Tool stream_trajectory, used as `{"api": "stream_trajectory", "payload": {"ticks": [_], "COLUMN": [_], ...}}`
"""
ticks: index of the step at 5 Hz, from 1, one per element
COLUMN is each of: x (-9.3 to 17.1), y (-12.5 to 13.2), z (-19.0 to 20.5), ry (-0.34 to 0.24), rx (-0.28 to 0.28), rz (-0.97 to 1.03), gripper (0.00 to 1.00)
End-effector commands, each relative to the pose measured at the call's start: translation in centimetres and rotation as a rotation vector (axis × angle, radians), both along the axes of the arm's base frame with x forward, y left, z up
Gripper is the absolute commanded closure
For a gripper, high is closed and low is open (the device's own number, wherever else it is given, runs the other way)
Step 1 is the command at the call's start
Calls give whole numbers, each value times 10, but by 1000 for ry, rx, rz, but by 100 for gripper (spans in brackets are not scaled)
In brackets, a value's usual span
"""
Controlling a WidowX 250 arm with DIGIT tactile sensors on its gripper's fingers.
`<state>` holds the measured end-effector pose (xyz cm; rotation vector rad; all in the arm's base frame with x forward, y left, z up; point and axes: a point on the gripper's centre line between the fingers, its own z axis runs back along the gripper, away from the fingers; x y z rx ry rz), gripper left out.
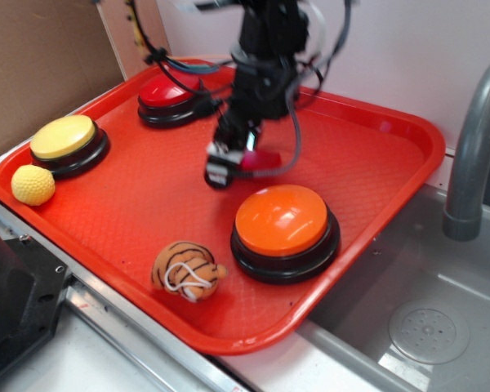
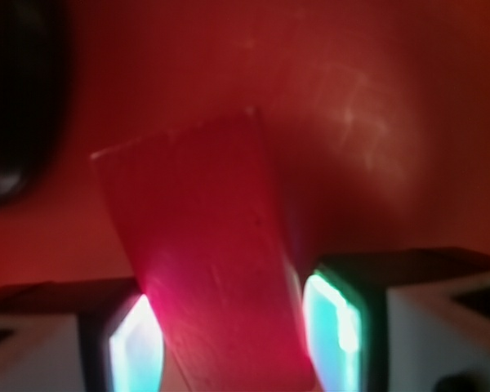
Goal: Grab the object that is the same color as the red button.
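The small flat red block (image 2: 204, 245) fills the wrist view, held between my two glowing pads (image 2: 331, 322). In the exterior view the block (image 1: 261, 159) sticks out of my gripper (image 1: 233, 161), which is shut on it just above the red tray (image 1: 367, 139), between the red button and the orange button. The red button (image 1: 170, 91), a glossy dome on a black base, sits at the tray's back left, behind my arm.
An orange button (image 1: 282, 220) stands in front of the gripper. A yellow button (image 1: 64, 139) and a yellow ball (image 1: 33, 184) are at the left. A striped tiger ball (image 1: 186, 270) lies at the front. A sink and grey faucet (image 1: 474, 147) are on the right.
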<state>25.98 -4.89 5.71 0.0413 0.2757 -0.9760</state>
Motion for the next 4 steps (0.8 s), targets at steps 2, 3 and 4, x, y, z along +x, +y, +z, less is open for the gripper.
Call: {"api": "stream_trajectory", "payload": {"ticks": [2, 3, 4], "x": [-71, -90, -91], "y": [34, 13, 8], "z": [166, 217, 268], "ry": [-327, -343, -311], "rx": [-133, -125, -107], "rz": [768, 1021, 1036], "gripper": [100, 100, 100]}}
